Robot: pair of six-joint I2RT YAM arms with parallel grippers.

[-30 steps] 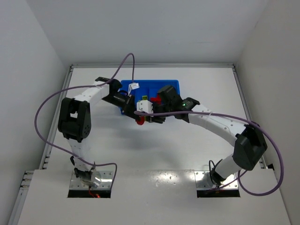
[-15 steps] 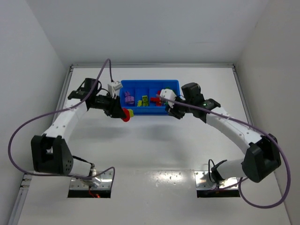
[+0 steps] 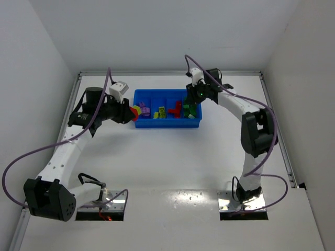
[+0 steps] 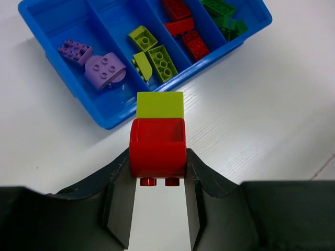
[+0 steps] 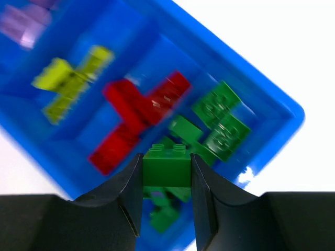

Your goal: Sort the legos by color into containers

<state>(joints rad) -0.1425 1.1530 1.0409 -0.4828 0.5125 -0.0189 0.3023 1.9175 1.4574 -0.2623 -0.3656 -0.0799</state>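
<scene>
Left of centre in the top view, the left gripper clamps a red-and-yellow-green lego stack over the tabletop, just beside the blue tray. The right gripper pinches a green lego above the tray's green-filled end compartment.

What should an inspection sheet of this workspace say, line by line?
Surface: white table.
Job's things: blue tray holds purple, yellow-green, red and green bricks, one colour per compartment.
Clutter: nothing seen.
Grippers: left gripper shut on red brick joined to a yellow-green one, beside the tray; right gripper shut on green brick over the green compartment.
Cables: purple cables loop along both arms.
Surroundings: white walls.
</scene>
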